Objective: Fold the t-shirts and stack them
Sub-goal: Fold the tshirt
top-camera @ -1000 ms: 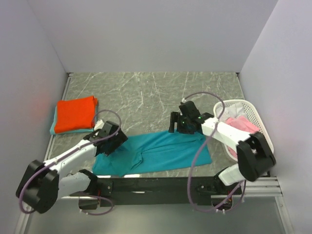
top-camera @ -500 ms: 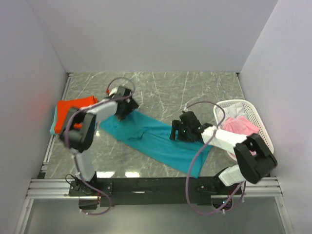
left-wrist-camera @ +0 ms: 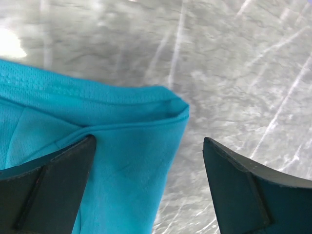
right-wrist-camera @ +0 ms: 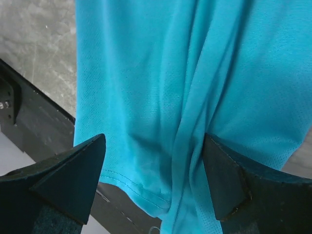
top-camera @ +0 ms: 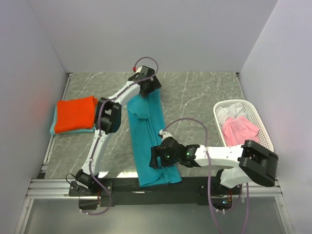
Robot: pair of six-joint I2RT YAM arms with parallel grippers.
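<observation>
The teal-blue t-shirt (top-camera: 146, 136) lies as a long strip from the far middle of the table to the near edge. My left gripper (top-camera: 148, 90) is at its far end, open, with the shirt's corner (left-wrist-camera: 122, 146) lying between the spread fingers (left-wrist-camera: 148, 195). My right gripper (top-camera: 157, 158) is at its near end, open, with wrinkled cloth (right-wrist-camera: 161, 73) between the wide fingers (right-wrist-camera: 153, 180). The shirt's hem hangs over the black front rail (right-wrist-camera: 29, 126). A folded orange-red shirt (top-camera: 74, 113) lies at the left on a light teal one (top-camera: 52, 127).
A white mesh basket (top-camera: 253, 109) stands at the right, holding a pink shirt (top-camera: 239, 129) and a white one (top-camera: 225, 113). White walls close in the marble table at the back and on both sides. The arm bases and the black rail (top-camera: 195, 180) run along the near edge.
The teal-blue shirt has swung from lying across the front to lying lengthwise. My left gripper moved to the far middle with one end. My right gripper moved to the near edge.
</observation>
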